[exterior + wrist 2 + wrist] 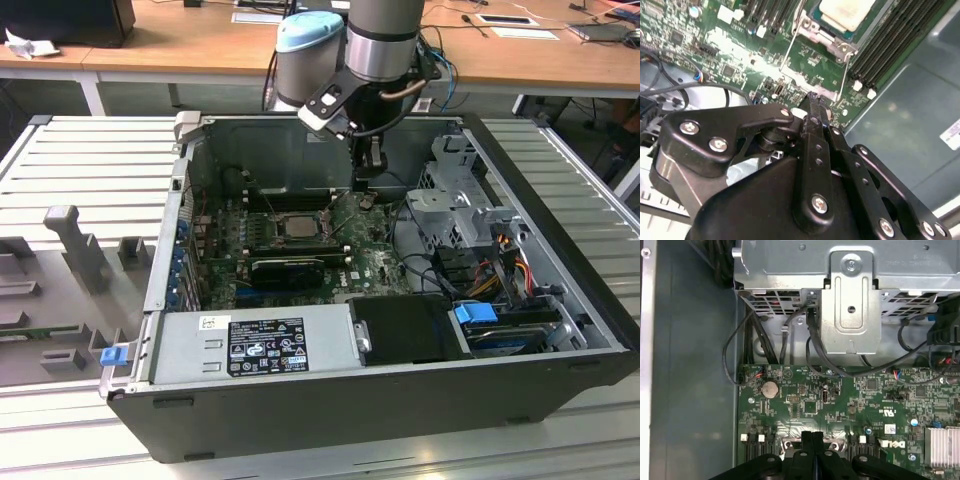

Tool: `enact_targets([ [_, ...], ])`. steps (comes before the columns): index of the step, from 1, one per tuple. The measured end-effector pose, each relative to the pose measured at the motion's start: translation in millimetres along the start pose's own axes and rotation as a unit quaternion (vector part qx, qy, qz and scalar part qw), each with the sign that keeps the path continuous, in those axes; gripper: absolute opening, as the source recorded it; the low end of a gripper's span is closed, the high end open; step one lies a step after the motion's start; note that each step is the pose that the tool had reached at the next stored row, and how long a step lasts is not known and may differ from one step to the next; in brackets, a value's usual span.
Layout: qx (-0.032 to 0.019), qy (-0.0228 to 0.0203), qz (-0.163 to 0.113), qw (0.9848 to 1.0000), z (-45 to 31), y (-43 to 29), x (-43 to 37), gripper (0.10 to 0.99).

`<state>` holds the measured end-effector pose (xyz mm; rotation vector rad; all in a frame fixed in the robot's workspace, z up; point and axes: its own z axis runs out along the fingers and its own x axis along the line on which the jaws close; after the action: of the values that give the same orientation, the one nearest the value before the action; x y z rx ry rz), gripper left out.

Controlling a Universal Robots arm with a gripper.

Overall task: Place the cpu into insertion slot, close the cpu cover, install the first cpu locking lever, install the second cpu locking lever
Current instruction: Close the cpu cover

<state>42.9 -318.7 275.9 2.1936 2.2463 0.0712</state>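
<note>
The cpu lies flat in the insertion slot on the green motherboard; its pale metal top shows through the window of the cpu cover, which lies down around it. The slot itself is hidden beneath them. Two thin wire locking levers stand raised, sticking out from the socket's end. My gripper hangs low over the board just off the socket, on the exterior view's right. In both wrist views its black fingers are pressed together with nothing between them, their tips close to a lever's end.
Long black memory slots sit beside the socket. A power supply fills the case's near side. A metal drive cage and loose cables stand on the exterior view's right. Case walls enclose the board.
</note>
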Motion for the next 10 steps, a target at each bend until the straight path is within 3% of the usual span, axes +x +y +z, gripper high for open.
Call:
enact_targets([
  [3, 0.0016, 0.0001, -0.001, 1.0, 4.0, 2.3, -0.9, 0.106],
  [5, 0.0051, 0.0001, -0.001, 1.0, 8.4, 8.2, -1.5, 0.106],
  [10, 0.0061, 0.0002, -0.001, 1.0, 17.4, 15.1, -2.2, 0.106],
])
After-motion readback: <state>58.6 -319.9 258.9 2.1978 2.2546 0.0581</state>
